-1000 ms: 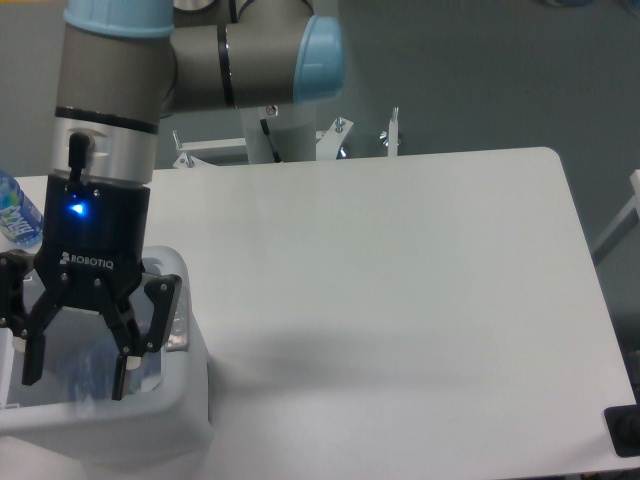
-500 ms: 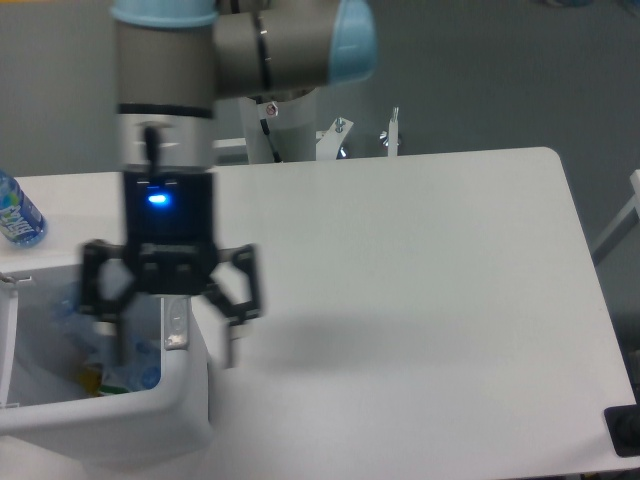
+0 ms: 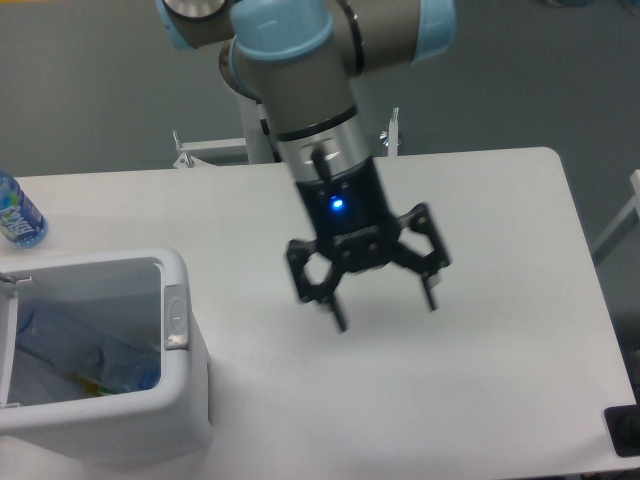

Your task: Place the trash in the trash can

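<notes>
The white trash can (image 3: pixel 185 390) stands at the table's front left corner with its top open. Inside it lies the trash (image 3: pixel 95 370): a clear plastic bottle and a small scrap with green print, both seen dimly through the opening. My gripper (image 3: pixel 385 308) hangs over the middle of the table, well to the right of the can. Its black fingers (image 3: pixel 338 313) are spread open and hold nothing.
An upright bottle with a blue label (image 3: pixel 17 215) stands at the far left edge of the table (image 3: pixel 500 250). A dark object (image 3: pixel 625 430) sits off the table's front right corner. The arm's base and metal brackets (image 3: pixel 390 135) are behind the far edge.
My gripper has swung from above the trash can rightward to the middle of the table, staying open and empty. The can's contents are now uncovered.
</notes>
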`<state>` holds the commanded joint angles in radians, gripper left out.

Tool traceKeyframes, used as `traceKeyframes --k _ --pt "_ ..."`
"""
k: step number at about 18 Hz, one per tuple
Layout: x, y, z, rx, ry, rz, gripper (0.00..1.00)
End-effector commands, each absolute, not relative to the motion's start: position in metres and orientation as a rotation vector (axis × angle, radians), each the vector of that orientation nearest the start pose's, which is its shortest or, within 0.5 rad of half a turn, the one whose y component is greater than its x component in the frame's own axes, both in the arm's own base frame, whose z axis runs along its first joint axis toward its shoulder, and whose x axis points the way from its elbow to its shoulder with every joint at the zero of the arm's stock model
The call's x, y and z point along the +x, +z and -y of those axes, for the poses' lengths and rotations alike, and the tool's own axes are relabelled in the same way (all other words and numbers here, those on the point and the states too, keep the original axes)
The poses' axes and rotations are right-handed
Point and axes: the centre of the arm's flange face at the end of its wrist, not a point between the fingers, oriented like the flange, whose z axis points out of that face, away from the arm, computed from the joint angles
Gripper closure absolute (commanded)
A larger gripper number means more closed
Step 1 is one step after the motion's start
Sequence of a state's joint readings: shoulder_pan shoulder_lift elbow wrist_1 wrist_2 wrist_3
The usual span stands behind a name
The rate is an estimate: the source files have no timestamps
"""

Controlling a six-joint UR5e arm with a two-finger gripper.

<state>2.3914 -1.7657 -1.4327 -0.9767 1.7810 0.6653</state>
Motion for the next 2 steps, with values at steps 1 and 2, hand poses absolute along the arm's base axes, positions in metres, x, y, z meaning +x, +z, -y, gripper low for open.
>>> traceKeyframes --k 1,2 --pt "-0.3703 0.5260 -0.4890 -2.819 0.726 0.251 0.00" --pt "-0.3715 0.5273 -0.4818 -2.843 0.713 0.238 0.00"
